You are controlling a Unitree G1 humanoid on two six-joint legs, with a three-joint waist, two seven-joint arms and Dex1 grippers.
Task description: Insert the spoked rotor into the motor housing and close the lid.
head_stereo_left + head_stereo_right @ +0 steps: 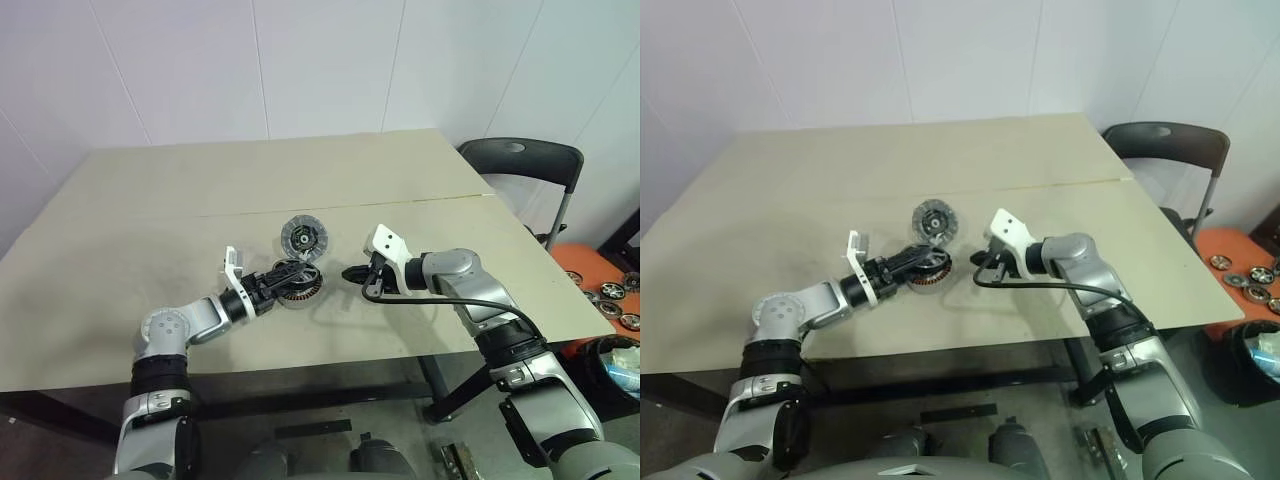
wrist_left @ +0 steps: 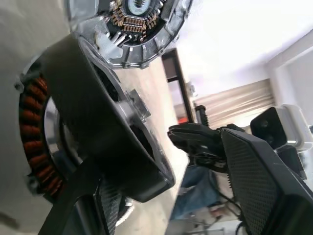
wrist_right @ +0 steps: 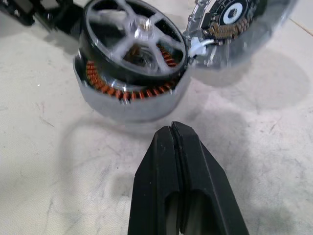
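Where rotor [image 3: 134,41] overhangs housing [image 3: 129,100], tilted.

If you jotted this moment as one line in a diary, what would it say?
spoked rotor: tilted in motor housing | left gripper: open at rotor | right gripper: shut, apart | lid: on table

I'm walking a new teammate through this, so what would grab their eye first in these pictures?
Mid-table, the spoked rotor sits tilted in the motor housing, copper windings showing under its rim, with the left gripper right at it. The lid lies on the table just behind the housing. The right gripper is shut, a short way to the housing's right.
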